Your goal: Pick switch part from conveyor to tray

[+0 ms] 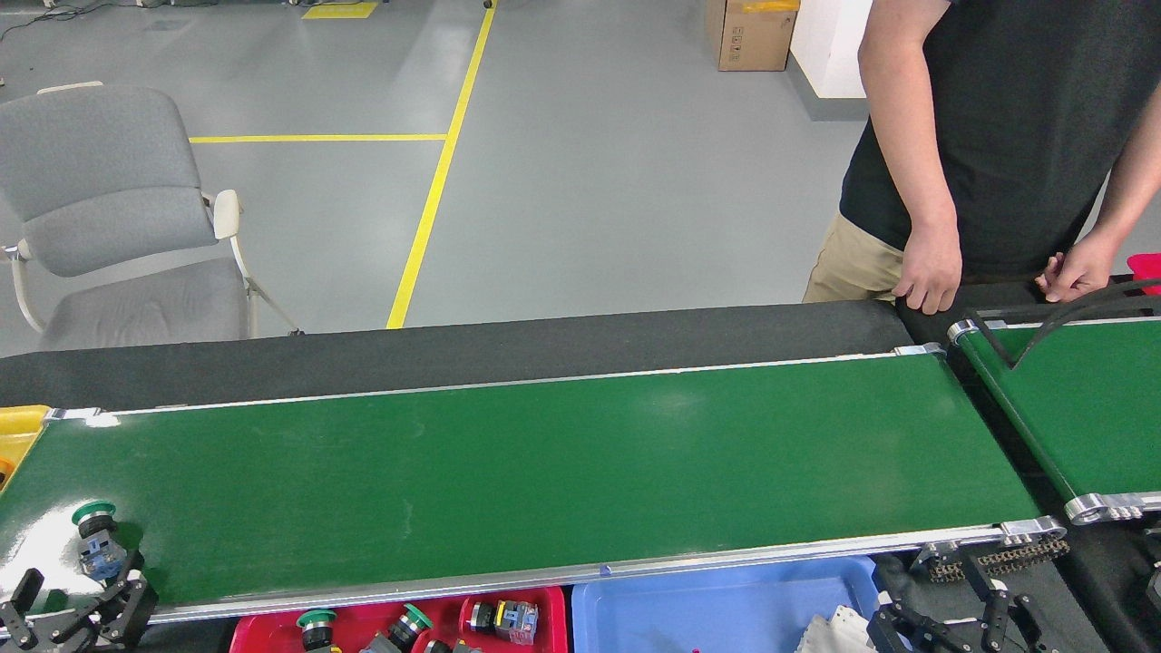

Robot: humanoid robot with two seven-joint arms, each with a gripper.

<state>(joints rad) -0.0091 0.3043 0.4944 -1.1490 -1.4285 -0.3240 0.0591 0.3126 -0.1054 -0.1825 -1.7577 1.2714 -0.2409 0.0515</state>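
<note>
A switch part (95, 541) with a green cap and a grey-blue body lies at the far left end of the conveyor (544, 462), near its front rail. My left gripper (77, 606) rises from the bottom left corner just in front of and below that part, open, with its fingers spread and nothing between them. At the bottom right my right gripper (943, 624) sits low beside the blue tray (726, 603), open and empty. A red tray (263, 635) below the front rail holds several switch parts.
A yellow tray (18, 428) stands past the belt's left end. A second green belt (1097, 408) with a black curved bar lies at the right. A person (998, 136) stands behind it, hands on the table edge. A grey chair (100, 209) is back left.
</note>
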